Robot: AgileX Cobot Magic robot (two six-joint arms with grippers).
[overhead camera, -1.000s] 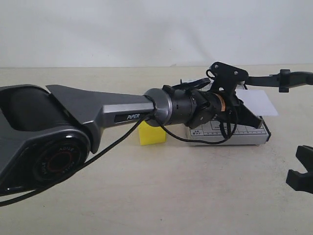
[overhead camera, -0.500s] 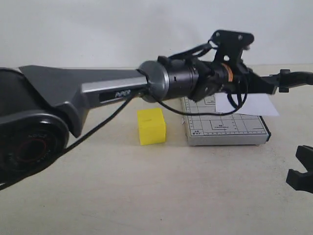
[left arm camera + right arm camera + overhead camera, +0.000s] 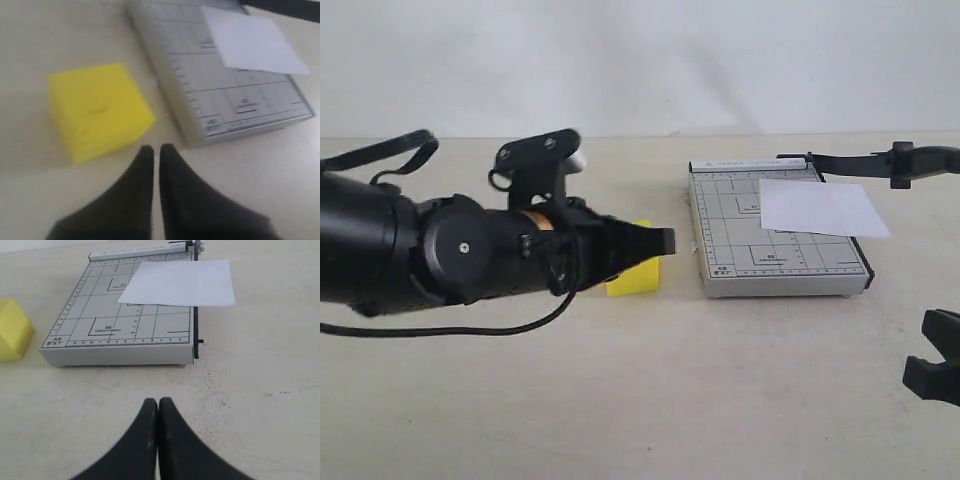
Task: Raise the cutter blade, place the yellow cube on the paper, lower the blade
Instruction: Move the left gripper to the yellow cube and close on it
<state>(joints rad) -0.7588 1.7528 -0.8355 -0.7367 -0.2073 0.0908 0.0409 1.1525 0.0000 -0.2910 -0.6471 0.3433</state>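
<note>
The left gripper point(image 3: 665, 242) reaches in low from the left, its jaws together with only a sliver of gap in the left wrist view and nothing between them. Its tips sit just in front of the yellow cube point(image 3: 635, 280), which rests on the table beside the grey paper trimmer point(image 3: 730, 225), near it but not touching. The paper point(image 3: 820, 207) lies on the trimmer board, 2 corners hanging over the right edge, with nothing on it. The cutter blade point(image 3: 865, 163) stands lifted clear of the board, handle out to the right, so step 1 looks done. The right gripper point(image 3: 158, 402) waits at the near right, jaws pressed together and empty. 2 steps appear left: the closed left jaws must open to take the cube and set it on the paper, then the blade comes down.
</note>
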